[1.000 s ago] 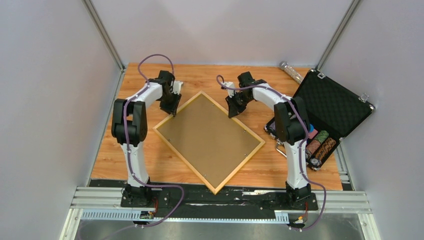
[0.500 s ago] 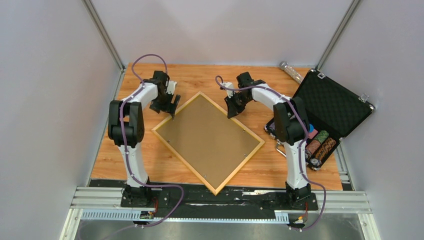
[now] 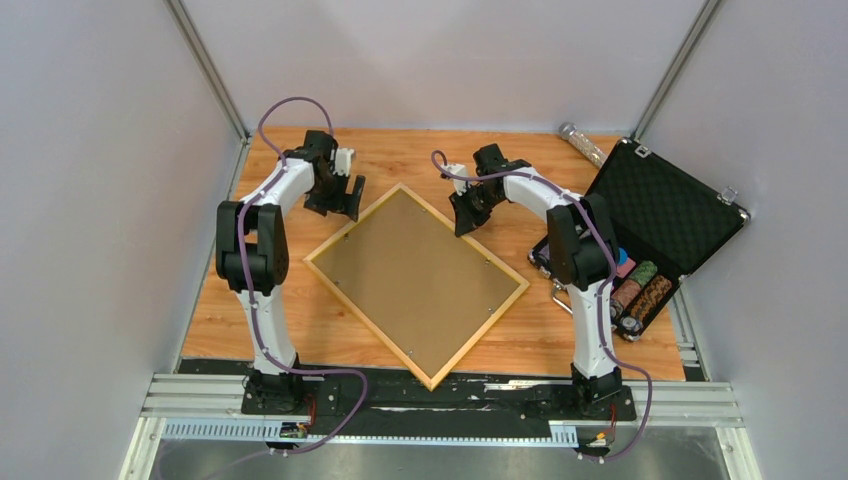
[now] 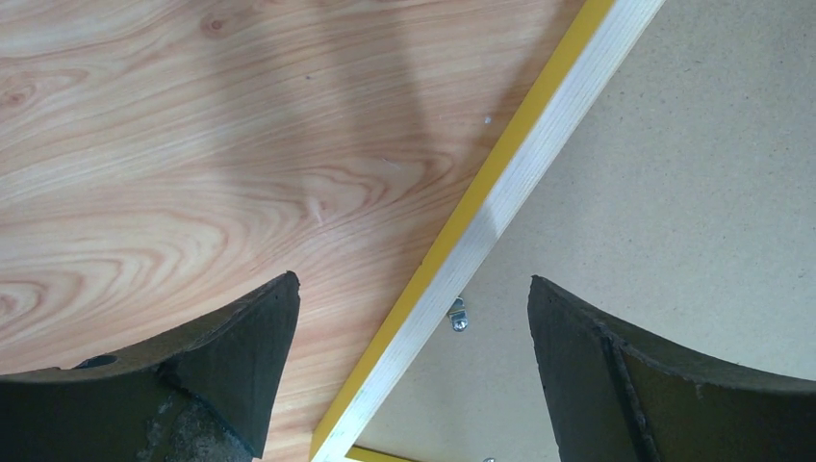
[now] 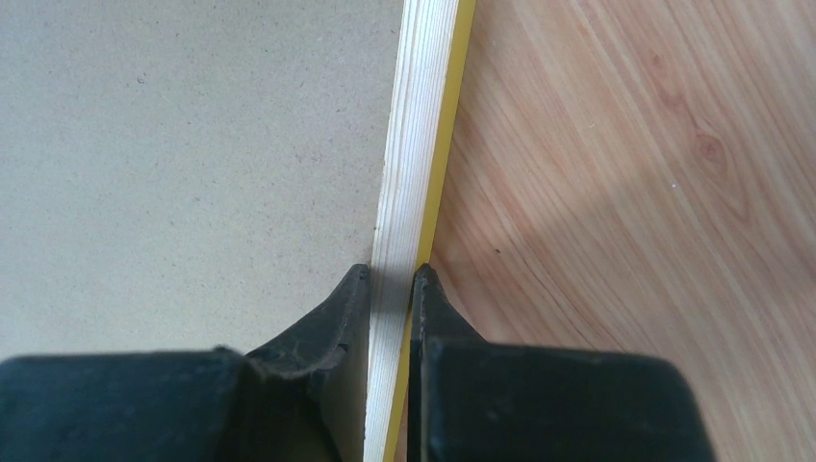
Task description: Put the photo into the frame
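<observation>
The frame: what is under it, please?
Only the table shows around the frame, which lies back up. Its brown board, held by small clips, covers everything beneath, so whether the photo is under it cannot be seen.

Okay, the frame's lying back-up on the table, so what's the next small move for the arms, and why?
Probably open the right end effector and lift it off the frame. It pinches one rail, yet the frame lies flat on the table, brown back up, and the left end effector hangs open above another rail, holding nothing.
</observation>
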You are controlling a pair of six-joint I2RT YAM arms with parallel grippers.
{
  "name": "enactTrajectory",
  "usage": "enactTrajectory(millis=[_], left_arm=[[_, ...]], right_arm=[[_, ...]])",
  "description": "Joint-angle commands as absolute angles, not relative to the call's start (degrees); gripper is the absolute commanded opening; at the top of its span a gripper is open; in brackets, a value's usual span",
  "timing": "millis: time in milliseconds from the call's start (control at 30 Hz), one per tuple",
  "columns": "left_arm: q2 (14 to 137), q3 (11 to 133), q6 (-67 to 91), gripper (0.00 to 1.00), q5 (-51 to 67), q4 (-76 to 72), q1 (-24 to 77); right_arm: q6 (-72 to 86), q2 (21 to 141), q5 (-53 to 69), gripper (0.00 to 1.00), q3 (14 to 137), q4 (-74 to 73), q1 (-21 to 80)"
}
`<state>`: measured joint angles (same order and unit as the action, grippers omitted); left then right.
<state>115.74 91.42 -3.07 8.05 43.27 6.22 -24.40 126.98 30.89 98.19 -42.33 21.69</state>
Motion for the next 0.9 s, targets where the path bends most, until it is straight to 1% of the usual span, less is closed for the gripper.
enactTrajectory(millis=[0, 167, 333, 567, 867], left_arm=[[114.7, 91.6, -2.4, 0.95, 9.3, 42.7, 6.1], [113.2, 87.8, -4.0, 0.95, 7.7, 42.4, 6.1], [111.6, 85.5, -6.3, 0.95, 3.6, 42.0, 6.1], [110.7, 85.5, -6.3, 0.9, 3.9, 42.3, 5.8], [111.9, 86.7, -6.1, 0.88, 3.9, 42.5, 4.8]], right_arm=[[-25.3, 127.9, 29.1, 0.02, 96.7, -45.9, 21.9], [-25.2, 128.1, 29.1, 0.02, 96.6, -45.9, 21.9], [-25.2, 128.1, 29.1, 0.02, 96.3, -45.8, 21.9], [-25.3, 128.3, 29.0, 0.02, 96.0, -45.6, 21.9], [-25.4, 128.3, 29.0, 0.02, 95.6, -45.4, 21.9]])
